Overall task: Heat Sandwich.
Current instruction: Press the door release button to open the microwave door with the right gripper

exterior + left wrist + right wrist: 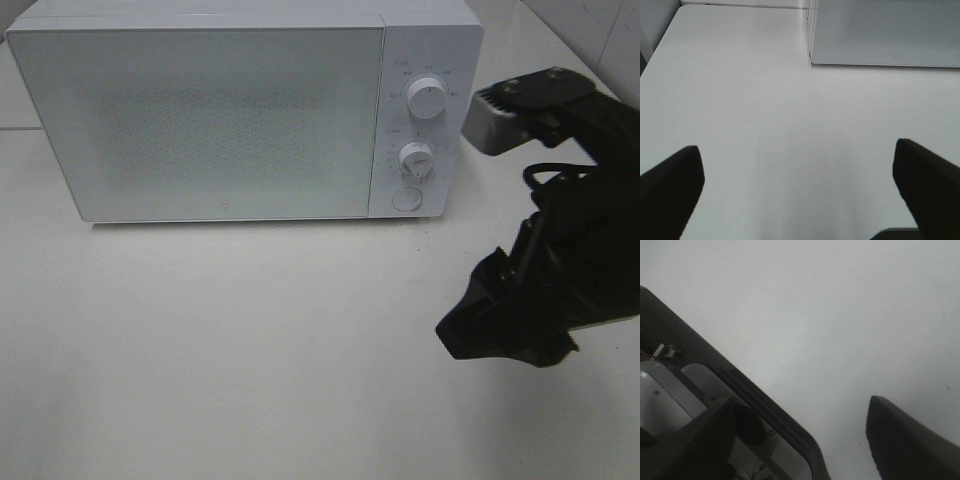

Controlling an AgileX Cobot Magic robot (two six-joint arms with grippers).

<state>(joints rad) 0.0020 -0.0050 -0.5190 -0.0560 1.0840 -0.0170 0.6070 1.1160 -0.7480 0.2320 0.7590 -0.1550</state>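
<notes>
Sandwich: not visible in any view, so its position cannot be told; the microwave (200, 120) door is closed and frosted.

Exterior high view: the right pincer (470, 320) hangs over the tabletop (250, 350), clear of the surface objects. The microwave stands beyond this pincer, well apart, with its control panel on the side nearest the pincer. The panel carries two knobs (427, 100) (415, 160) and a round button (406, 199). The left pincer is outside this view.

Left wrist view: the left pincer (796, 147) is spread fully wide and grips nothing; bare tabletop shows between its fingers (670, 190). The microwave's lower front corner (885, 30) lies ahead of the pincer, well apart.

Right wrist view: the right pincer (799, 402) is spread wide and grips nothing; bare tabletop lies between its fingers (910, 440).
</notes>
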